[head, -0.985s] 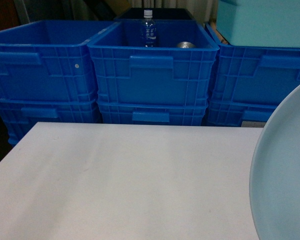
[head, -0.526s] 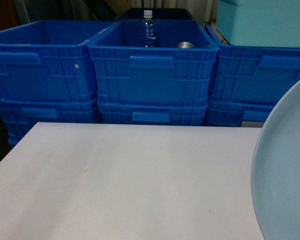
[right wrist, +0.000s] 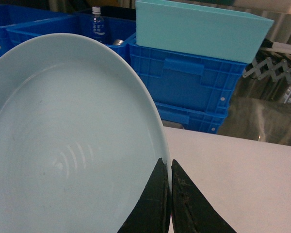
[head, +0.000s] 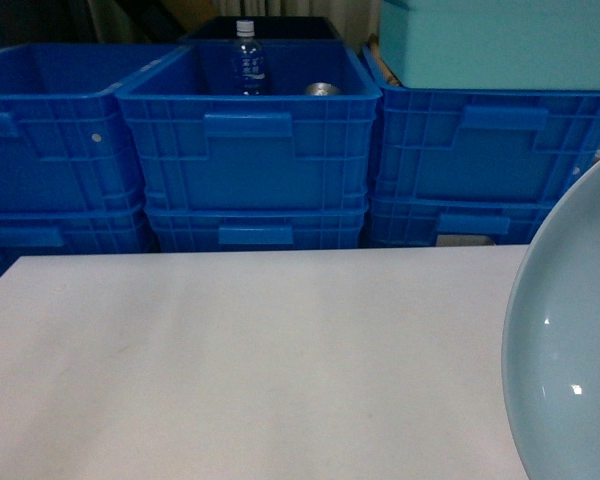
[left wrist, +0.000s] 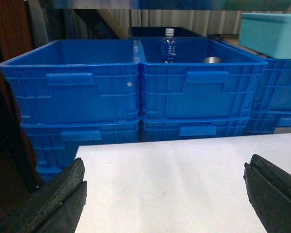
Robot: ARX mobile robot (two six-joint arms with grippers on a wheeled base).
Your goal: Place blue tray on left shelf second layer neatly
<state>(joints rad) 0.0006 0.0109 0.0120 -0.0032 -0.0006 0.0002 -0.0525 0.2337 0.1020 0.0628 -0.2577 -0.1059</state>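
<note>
We are looking forward and slightly down from the head across the white table [head: 250,360] toward stacked blue crates [head: 250,150]. Our left wrist view is sitting low, facing those crates [left wrist: 136,87]. Our right wrist view is pressing close against the blue tray [right wrist: 68,141].
</note>
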